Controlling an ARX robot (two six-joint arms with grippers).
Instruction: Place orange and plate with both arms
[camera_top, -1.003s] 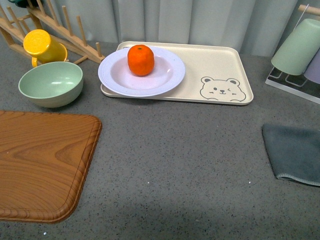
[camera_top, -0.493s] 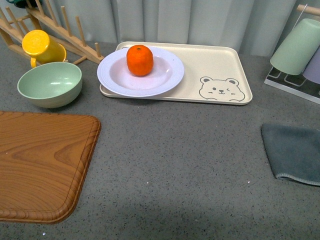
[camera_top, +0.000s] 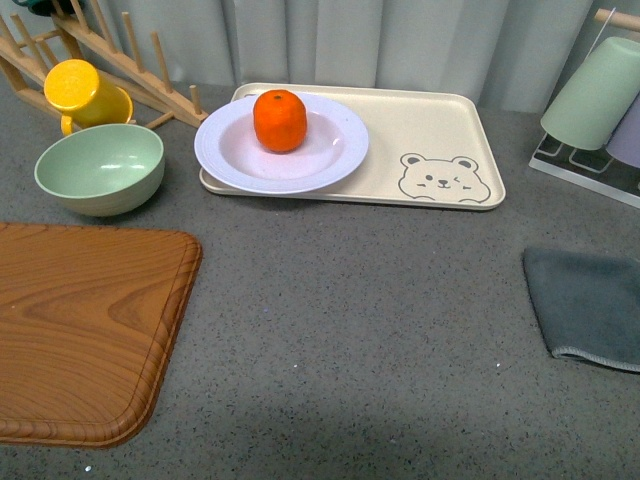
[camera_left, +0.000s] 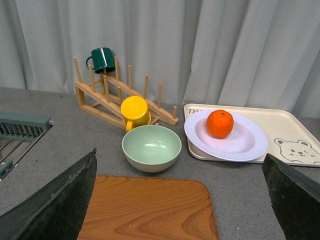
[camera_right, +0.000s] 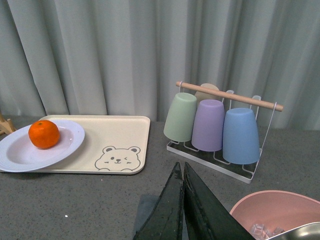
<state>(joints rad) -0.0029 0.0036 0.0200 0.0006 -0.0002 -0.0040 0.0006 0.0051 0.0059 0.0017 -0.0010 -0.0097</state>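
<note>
The orange sits in the white plate, which rests on the left part of the beige bear-printed tray. Neither arm shows in the front view. In the left wrist view the orange and plate lie far ahead; my left gripper is open and empty, its fingers wide apart above the wooden board. In the right wrist view the orange and plate are far off; my right gripper is shut and empty over the grey cloth.
A pale green bowl, a yellow cup and a wooden rack stand at the back left. The wooden board lies front left. A grey cloth lies right. A cup rack and a pink bowl are at the right.
Between one second ago and half a second ago the whole scene shifted a few pixels left in the front view; since then nothing has moved in that view.
</note>
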